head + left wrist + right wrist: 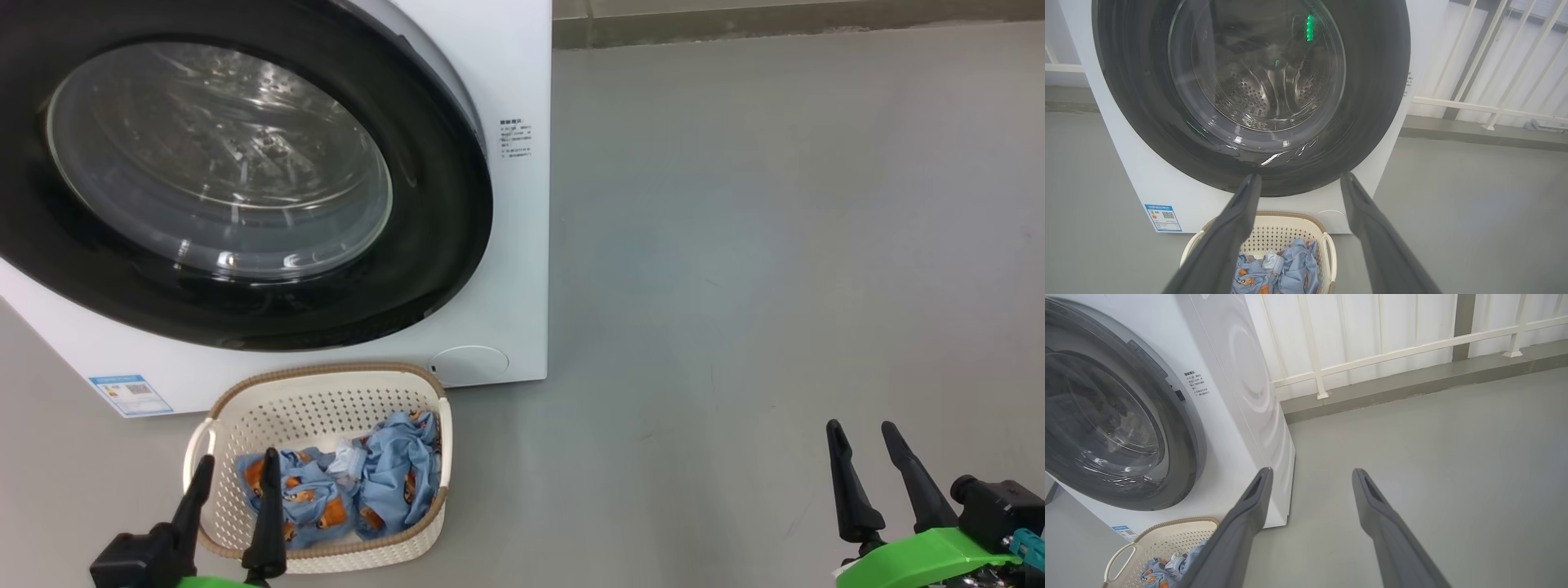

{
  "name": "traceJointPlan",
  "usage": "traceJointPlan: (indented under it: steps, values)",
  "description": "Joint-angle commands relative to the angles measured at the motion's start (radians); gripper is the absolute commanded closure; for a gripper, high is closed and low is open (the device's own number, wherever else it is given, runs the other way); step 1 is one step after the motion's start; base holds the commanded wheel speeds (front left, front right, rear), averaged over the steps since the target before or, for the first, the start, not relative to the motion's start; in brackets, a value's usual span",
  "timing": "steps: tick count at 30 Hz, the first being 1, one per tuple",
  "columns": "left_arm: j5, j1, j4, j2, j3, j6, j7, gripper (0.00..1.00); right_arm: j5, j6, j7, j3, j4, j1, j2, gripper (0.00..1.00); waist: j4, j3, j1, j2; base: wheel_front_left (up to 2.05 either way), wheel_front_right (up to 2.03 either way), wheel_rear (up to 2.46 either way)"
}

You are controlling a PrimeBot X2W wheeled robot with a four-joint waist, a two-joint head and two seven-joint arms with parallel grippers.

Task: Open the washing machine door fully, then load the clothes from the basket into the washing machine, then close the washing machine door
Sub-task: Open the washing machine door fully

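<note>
On washing machine (514,245) front: blue QR label (131,394), small print (516,139) illegible | left tool (238,455) apart | right tool (860,425) apart

- Left gripper (237,459): at the lower left of the head view, its two long dark fingers (1237,220) point upward, spread wide with nothing held between them.
- Right gripper (860,426): at the lower right, likewise parted and empty, rising from a green wrist mount (922,555).

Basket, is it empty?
No, blue clothes lie bunched up inside the basket.
</note>
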Motion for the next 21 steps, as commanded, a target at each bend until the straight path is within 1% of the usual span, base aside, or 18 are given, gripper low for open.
traceJointPlan:
  steps: [1,8,9,11,12,21]
  values:
    - [-0.001,-0.025,-0.03,0.02,0.03,-0.002,-0.006,0.0,-0.003,0.002,-0.012,0.022,-0.02,-0.01,-0.009,0.0,0.001,0.001,0.0,0.0,0.06,0.06,-0.12]
    - [-0.005,-0.023,-0.035,0.016,0.023,-0.002,-0.006,0.0,0.004,0.002,-0.012,0.036,-0.012,-0.026,-0.007,0.0,0.004,0.004,0.0,0.0,0.0,0.0,0.0]
    - [-0.005,-0.022,-0.036,0.015,0.022,-0.002,-0.006,0.0,0.008,0.002,-0.012,0.04,-0.011,-0.031,-0.007,0.35,0.005,0.005,0.0,0.0,0.0,0.0,0.0]
    - [-0.008,-0.022,-0.039,0.013,0.021,-0.002,-0.006,0.0,0.021,0.002,-0.012,0.049,-0.012,-0.046,-0.004,0.96,0.007,0.011,0.0,0.0,0.0,0.0,0.0]
    - [-0.01,-0.022,-0.04,0.012,0.02,-0.002,-0.006,0.0,0.03,0.002,-0.012,0.053,-0.013,-0.056,-0.002,1.0,0.008,0.014,0.0,0.0,0.0,0.0,0.0]
    - [-0.017,-0.042,-0.046,0.004,0.008,-0.002,-0.006,0.0,0.199,0.002,-0.012,0.1,-0.034,-0.225,0.028,1.0,0.026,0.055,0.0,0.0,0.0,0.0,0.0]
